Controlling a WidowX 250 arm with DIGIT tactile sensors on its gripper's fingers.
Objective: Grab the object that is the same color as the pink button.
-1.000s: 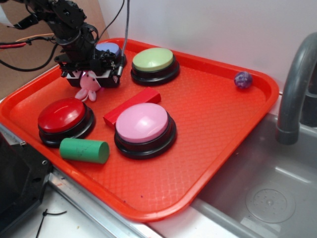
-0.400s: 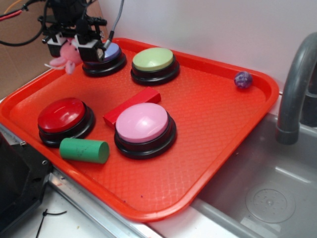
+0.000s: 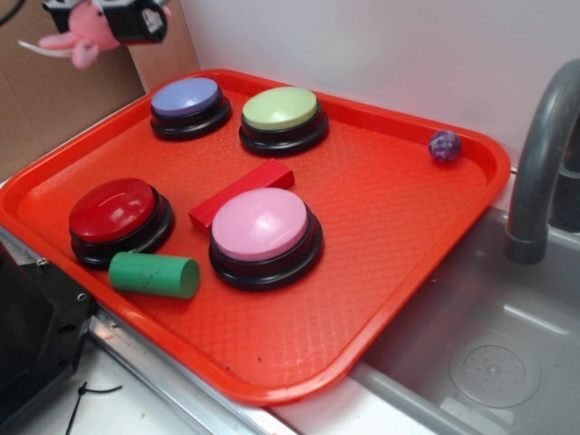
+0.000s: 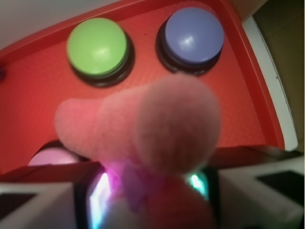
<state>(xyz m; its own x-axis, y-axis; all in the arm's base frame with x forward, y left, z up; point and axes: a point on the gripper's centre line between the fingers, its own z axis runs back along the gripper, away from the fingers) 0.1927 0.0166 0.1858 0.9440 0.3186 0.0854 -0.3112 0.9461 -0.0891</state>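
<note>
My gripper is shut on the small pink plush toy and holds it high above the tray's far left corner, at the top left of the exterior view. In the wrist view the plush fills the middle, blurred, pinched between my gripper jaws. The pink button with its black base sits near the tray's middle, well below and to the right of the gripper. A sliver of the pink button shows in the wrist view.
On the orange-red tray: red button, blue-purple button, green button, red block, green cylinder, small purple ball. A grey faucet and sink stand to the right.
My gripper has risen from the tray by the blue-purple button, up and to the left, carrying the pink plush off the tray surface.
</note>
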